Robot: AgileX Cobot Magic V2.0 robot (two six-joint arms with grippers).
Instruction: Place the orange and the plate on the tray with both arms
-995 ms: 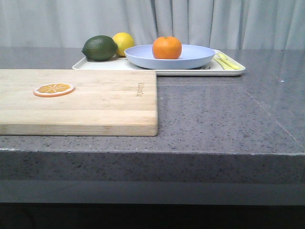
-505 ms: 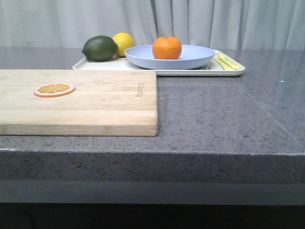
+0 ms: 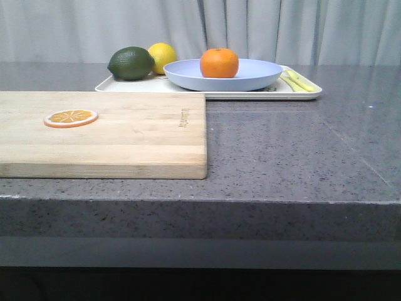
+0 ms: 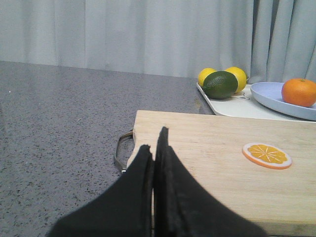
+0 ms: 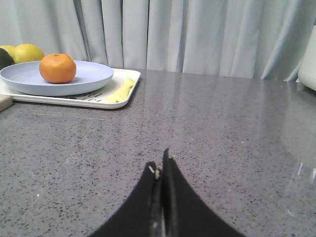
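The orange (image 3: 219,63) sits in the pale blue plate (image 3: 257,76), and the plate rests on the cream tray (image 3: 301,94) at the back of the counter. The right wrist view shows the same orange (image 5: 58,68), plate (image 5: 89,76) and tray (image 5: 126,96) far ahead. In the left wrist view the orange (image 4: 298,92) and plate (image 4: 269,95) lie beyond the board. My left gripper (image 4: 154,143) is shut and empty, low over the wooden board's near corner. My right gripper (image 5: 161,165) is shut and empty over bare counter. Neither gripper shows in the front view.
A wooden cutting board (image 3: 125,141) with an orange slice (image 3: 71,117) covers the front left. A dark green avocado (image 3: 131,63), a lemon (image 3: 164,55) and a yellow-green utensil (image 3: 297,81) share the tray. A metal handle (image 4: 122,148) sticks out of the board's end.
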